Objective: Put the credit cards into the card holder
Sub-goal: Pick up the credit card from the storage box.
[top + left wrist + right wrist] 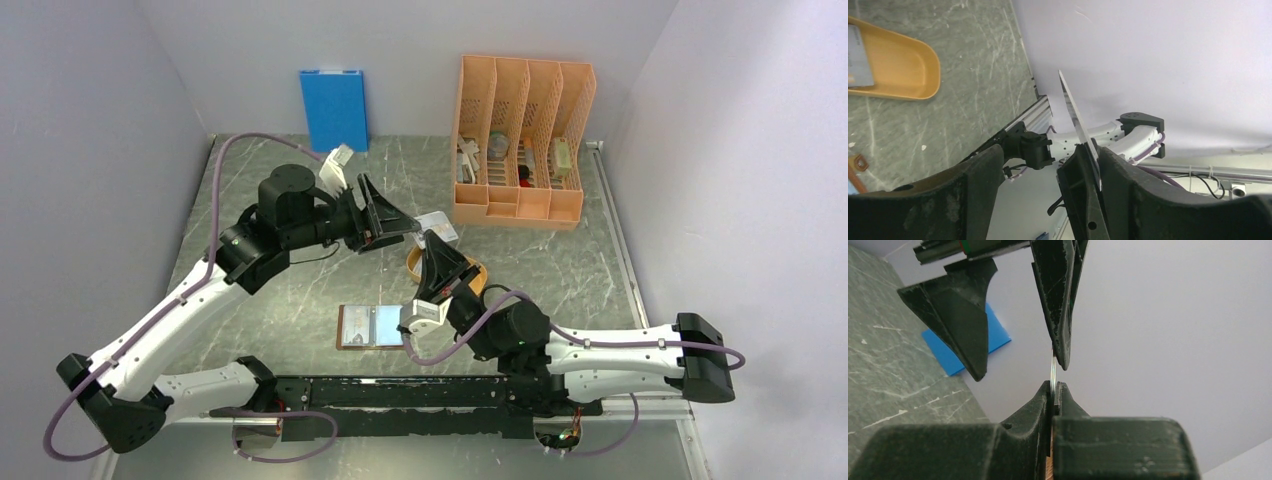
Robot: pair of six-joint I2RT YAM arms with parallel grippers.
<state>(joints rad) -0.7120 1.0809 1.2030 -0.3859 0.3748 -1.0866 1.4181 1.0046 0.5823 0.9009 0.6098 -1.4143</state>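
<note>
Top external: right hand (433,243) pinches card (438,226) over orange tray (480,275), left hand (403,224) alongside

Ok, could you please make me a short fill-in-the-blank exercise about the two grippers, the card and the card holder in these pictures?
1. The right gripper is ___ on the edge of a credit card.
2. The left gripper is ___, its fingers standing apart.
3. The card holder, lying unfolded on the table, is ___ in colour.
4. The tall file rack at the back is ___ in colour.

Missing words: shut; open; brown; orange.
</note>
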